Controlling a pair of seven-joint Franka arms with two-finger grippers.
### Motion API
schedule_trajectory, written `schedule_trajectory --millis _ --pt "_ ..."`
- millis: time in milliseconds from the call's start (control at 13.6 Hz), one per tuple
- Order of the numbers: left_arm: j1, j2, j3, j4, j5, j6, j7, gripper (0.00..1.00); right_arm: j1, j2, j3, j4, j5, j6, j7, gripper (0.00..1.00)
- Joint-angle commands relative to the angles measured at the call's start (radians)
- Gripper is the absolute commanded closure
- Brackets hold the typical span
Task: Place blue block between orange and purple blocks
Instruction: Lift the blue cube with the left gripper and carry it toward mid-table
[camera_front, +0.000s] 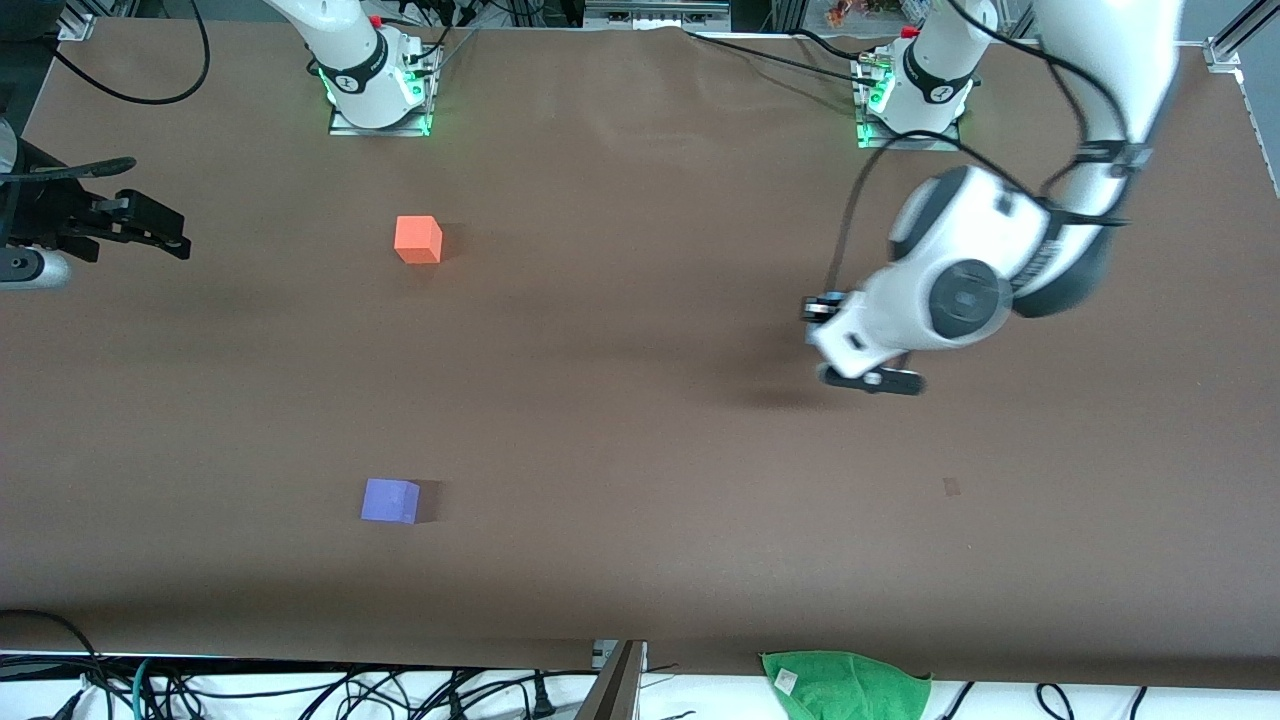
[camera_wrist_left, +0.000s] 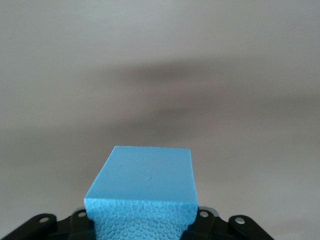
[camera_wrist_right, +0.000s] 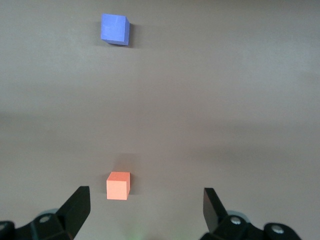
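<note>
Your left arm comes from its base at the top edge of the bench, rises high, then bends down over the bench toward the left arm's end. Its wrist is turned so the round joint faces the front camera. The left pincer (camera_wrist_left: 142, 227) is hidden under the wrist in the front view, but the left wrist view shows it closed tight on the blue block (camera_wrist_left: 145, 187), which sits between the two fingers (camera_wrist_left: 80, 225). The block is in the air; the bench below it is bare brown, with a dark shadow on it.

Your right arm waits at the edge of the bench at the right arm's end, and its dark hand and its white base show in the front view. The right pincer (camera_wrist_right: 145, 210) is wide open and holds nothing. It hangs above the bench and looks down on the two other blocks.

The orange block (camera_front: 418, 240) lies close to the right arm's base. The purple block (camera_front: 390, 501) lies nearer to the front camera, well apart from the orange one. The bench (camera_front: 640, 450) between them is free.
</note>
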Motion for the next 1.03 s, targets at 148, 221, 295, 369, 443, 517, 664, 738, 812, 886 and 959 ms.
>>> schedule_trajectory --millis 148,221,295,369,443,517,664,738,812,886,959 --pt "-0.203 0.163 0.016 0.048 0.015 0.200 -0.272 0.87 -0.007 0.004 0.000 0.011 0.015 -0.001 -0.013 0.00" --pt "-0.243 0.183 0.033 0.048 0.039 0.251 -0.290 0.87 -0.007 0.004 0.001 0.011 0.015 -0.001 -0.013 0.00" --pt "-0.277 0.208 0.047 0.048 0.049 0.286 -0.332 0.87 -0.007 0.004 0.000 0.011 0.015 0.000 -0.013 0.00" --pt "-0.309 0.228 0.062 0.048 0.056 0.319 -0.378 0.87 -0.007 0.005 0.000 0.011 0.015 0.000 -0.013 0.00" --pt "-0.347 0.243 0.085 0.048 0.068 0.352 -0.404 0.87 -0.007 0.004 0.000 0.011 0.015 -0.001 -0.013 0.00" --pt "-0.393 0.260 0.120 0.046 0.085 0.375 -0.413 0.84 -0.007 0.004 0.000 0.011 0.015 0.000 -0.013 0.00" --pt "-0.466 0.272 0.185 0.046 0.105 0.382 -0.424 0.80 -0.007 0.005 0.000 0.011 0.015 0.000 -0.013 0.00" --pt "-0.472 0.273 0.190 0.046 0.105 0.382 -0.424 0.75 -0.007 0.005 0.000 0.011 0.015 0.000 -0.012 0.00" --pt "-0.469 0.273 0.190 0.046 0.108 0.382 -0.422 0.56 -0.007 0.005 0.000 0.011 0.015 0.000 -0.013 0.00" --pt "-0.467 0.273 0.190 0.046 0.110 0.382 -0.422 0.44 -0.007 0.007 0.001 0.011 0.013 0.000 -0.013 0.00" --pt "-0.467 0.273 0.191 0.046 0.110 0.380 -0.421 0.01 -0.005 0.005 0.001 0.011 0.015 0.000 -0.012 0.00"
